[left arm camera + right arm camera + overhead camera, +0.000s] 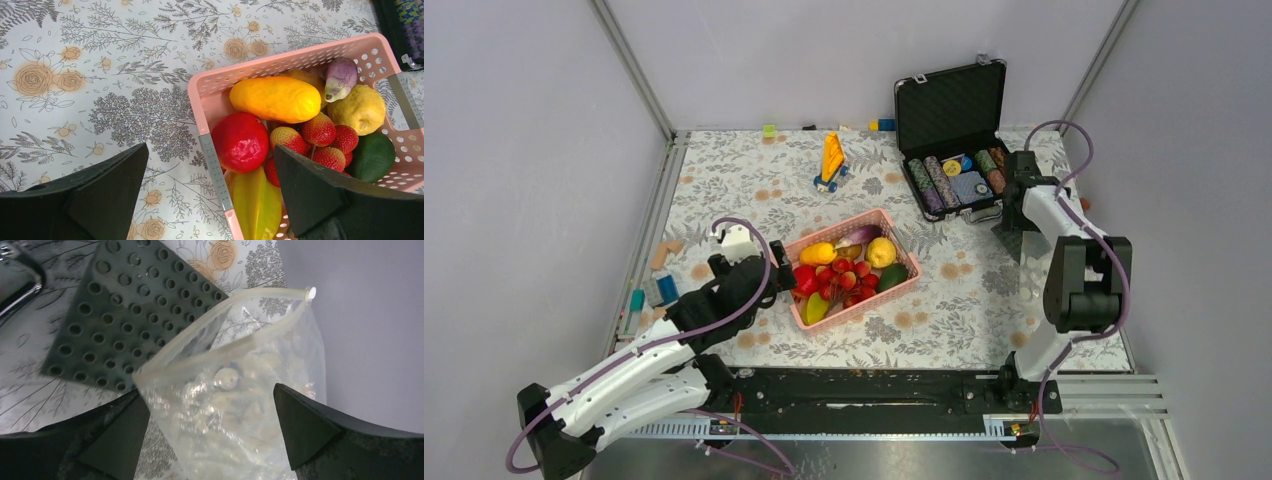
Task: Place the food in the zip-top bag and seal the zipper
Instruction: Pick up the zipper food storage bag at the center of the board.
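Showing both arms poised: much of the food (849, 275) was still in the pink basket (280, 57), and the zip-top bag (225, 405) sat well apart from it across the table (984, 300).

The left gripper (210, 155) held its jaws spread wide, astride the basket's end wall. One jaw hung over bare table outside the wall, the other over the fruit inside. This stance probably served a reach for the red fruit (240, 141), which sat between the jaws just inside the wall. Nearer the jaws' base lay a yellow star fruit (257, 205), and ahead of them a long yellow-orange fruit (275, 99). Beyond the inner jaw were red berries (320, 132), a green fruit (372, 157), a lemon (361, 109) and a purple piece (341, 77). The basket wall itself stood in the way, since closing as placed would catch it.

The right gripper (210, 395) likewise had its jaws spread, one to each side of the bag and pinching nothing. Whether either touched the film could not be told. The zipper (265, 291) ran ahead of the jaws with the mouth gaping, presumably so that food could be dropped in. A grey studded plate (130, 315) lay just beside the bag, beyond one jaw. An enclosure wall (360, 340) rose close beyond the other, crowding the approach.
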